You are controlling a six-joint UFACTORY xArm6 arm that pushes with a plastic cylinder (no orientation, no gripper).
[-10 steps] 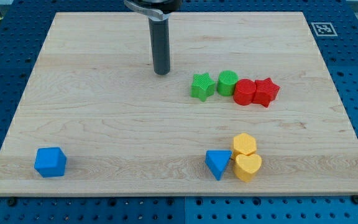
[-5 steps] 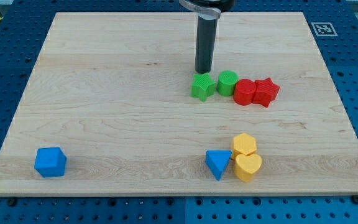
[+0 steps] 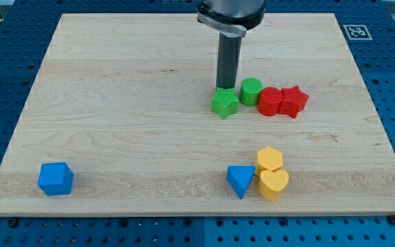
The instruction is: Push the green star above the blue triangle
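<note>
The green star lies on the wooden board, right of centre. My tip touches its upper edge, directly toward the view's top from it. The blue triangle lies near the board's bottom edge, well below the star and slightly to the right. A green cylinder stands just right of my tip and up-right of the star.
A red cylinder and a red star continue the row to the right of the green cylinder. A yellow hexagon and a yellow heart sit against the triangle's right side. A blue cube-like block lies at the bottom left.
My tip moved right from the board's upper middle, then down onto the green star. The star has shifted slightly down and away from the green cylinder.
</note>
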